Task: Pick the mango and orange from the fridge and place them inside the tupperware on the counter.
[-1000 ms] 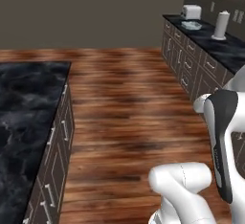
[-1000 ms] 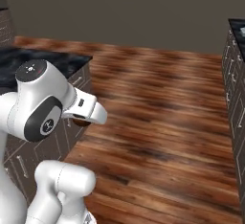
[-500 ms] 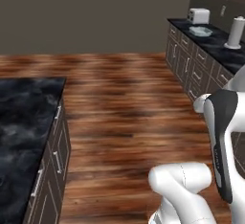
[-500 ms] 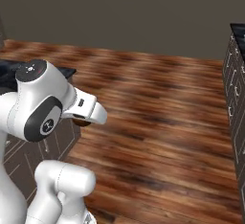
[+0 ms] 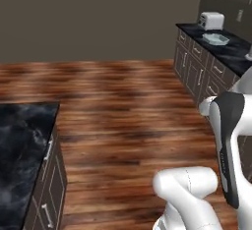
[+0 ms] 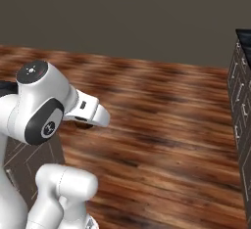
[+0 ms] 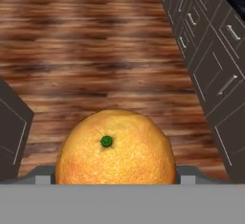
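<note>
The orange [image 7: 115, 153], with a small green stem spot, bulges large at the bottom of the hand view. My gripper [image 7: 114, 176] is shut on it, and a grey fingertip [image 7: 42, 176] shows at each of its sides. In the right base view the hand [image 6: 90, 115] hangs above the wooden floor. The pale blue-grey tupperware [image 5: 215, 38] sits on the black marble counter [image 5: 231, 54] at the far right, just in front of a silver toaster [image 5: 211, 20]. The mango and the fridge are out of view.
A second black marble top [image 5: 19, 145] over brown cabinets lies at the lower left. Brown panelled cabinets [image 7: 206, 41] with silver handles line the right side. A dark cabinet corner [image 7: 12, 132] stands close on the left. Wooden floor [image 5: 123, 106] stretches between them.
The whole picture has shifted as the base moves: the toaster counter slides right and nearer, and the left counter drops toward the lower left. The orange stays in the gripper.
</note>
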Controlling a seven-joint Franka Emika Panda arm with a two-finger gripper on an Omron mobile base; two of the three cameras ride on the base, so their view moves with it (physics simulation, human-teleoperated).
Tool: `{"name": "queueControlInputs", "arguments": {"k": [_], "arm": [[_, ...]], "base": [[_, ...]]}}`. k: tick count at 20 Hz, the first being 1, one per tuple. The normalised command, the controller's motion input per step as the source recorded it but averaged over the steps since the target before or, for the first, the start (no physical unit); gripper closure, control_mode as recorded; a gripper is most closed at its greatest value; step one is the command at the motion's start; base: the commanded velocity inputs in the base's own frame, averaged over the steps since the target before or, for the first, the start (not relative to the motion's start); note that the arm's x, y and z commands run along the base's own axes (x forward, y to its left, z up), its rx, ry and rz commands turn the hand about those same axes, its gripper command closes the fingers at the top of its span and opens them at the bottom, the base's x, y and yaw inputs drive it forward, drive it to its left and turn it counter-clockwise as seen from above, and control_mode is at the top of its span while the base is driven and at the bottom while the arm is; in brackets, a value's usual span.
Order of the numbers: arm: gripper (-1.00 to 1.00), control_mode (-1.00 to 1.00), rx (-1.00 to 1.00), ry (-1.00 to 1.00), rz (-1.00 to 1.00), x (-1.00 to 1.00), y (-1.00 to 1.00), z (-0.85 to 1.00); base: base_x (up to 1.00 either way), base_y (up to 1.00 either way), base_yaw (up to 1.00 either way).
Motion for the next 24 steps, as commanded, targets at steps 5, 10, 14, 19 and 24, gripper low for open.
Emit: {"name": "queueControlInputs", "arguments": {"k": [5,10,14,19,24], "arm": [[1.00,1.00,0.00,0.00,0.00,0.00,0.00,0.00],[1.00,1.00,0.00,0.00,0.00,0.00,0.00,0.00],[1.00,1.00,0.00,0.00,0.00,0.00,0.00,0.00],[1.00,1.00,0.00,0.00,0.00,0.00,0.00,0.00],[1.00,1.00,0.00,0.00,0.00,0.00,0.00,0.00]], "base": [[1.00,0.00,-0.01],[1.00,0.00,-0.01],[1.00,0.00,-0.05],[1.00,0.00,-0.10],[1.00,0.01,-0.33]]}}
